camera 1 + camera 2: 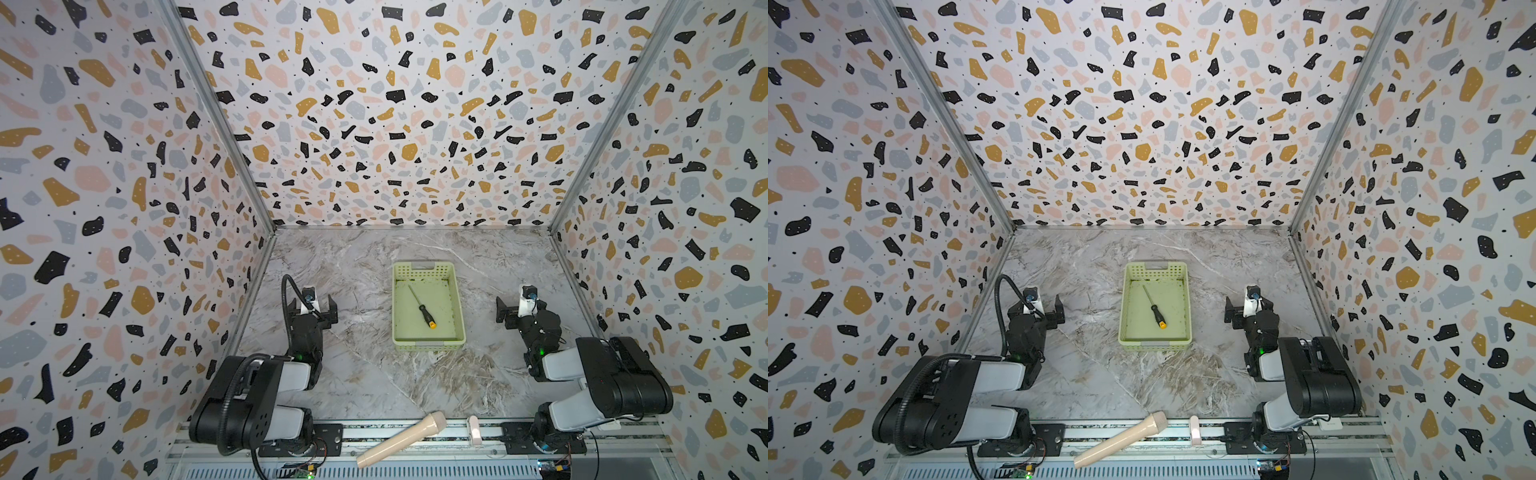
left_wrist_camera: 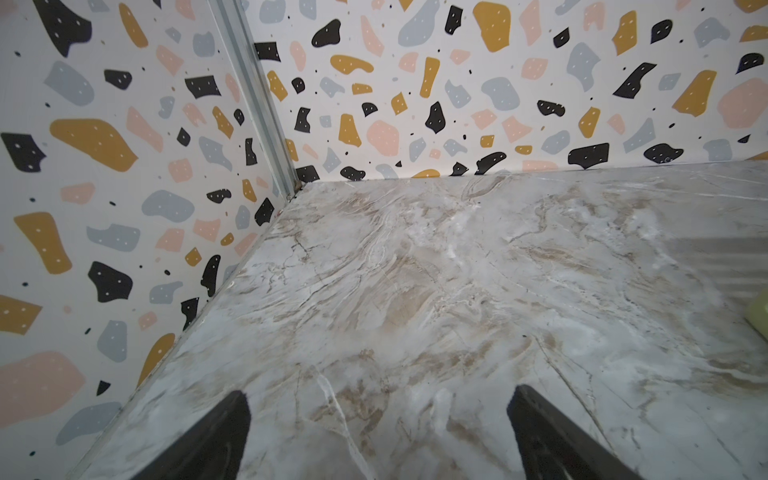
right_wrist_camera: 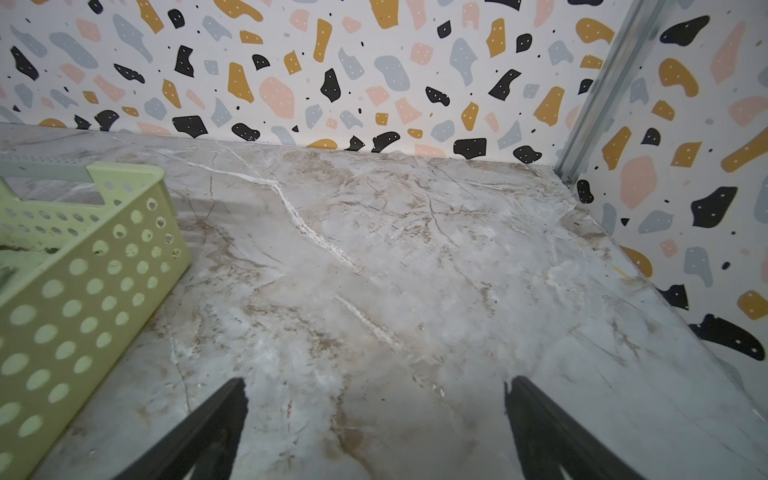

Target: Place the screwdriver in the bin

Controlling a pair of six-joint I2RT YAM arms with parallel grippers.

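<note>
Marble table (image 1: 353, 374); screwdriver (image 1: 422, 306) diagonal, tip far-left.

your left gripper (image 2: 380, 392) hangs over the marble table (image 2: 415, 270), its 2 black fingers (image 2: 224, 436) spread wide with bare marble between. ahead, the terrazzo walls (image 2: 104, 166) meet at a metal corner post (image 2: 253, 95). a pale green sliver of the bin (image 2: 759, 318) peeks in at the frame's edge.

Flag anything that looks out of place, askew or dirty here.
A beige cylinder lies slantwise across the front rail, off the table, with a small white piece beside it. The bin has dark specks along its floor edges. The screwdriver lies diagonally inside it.
</note>
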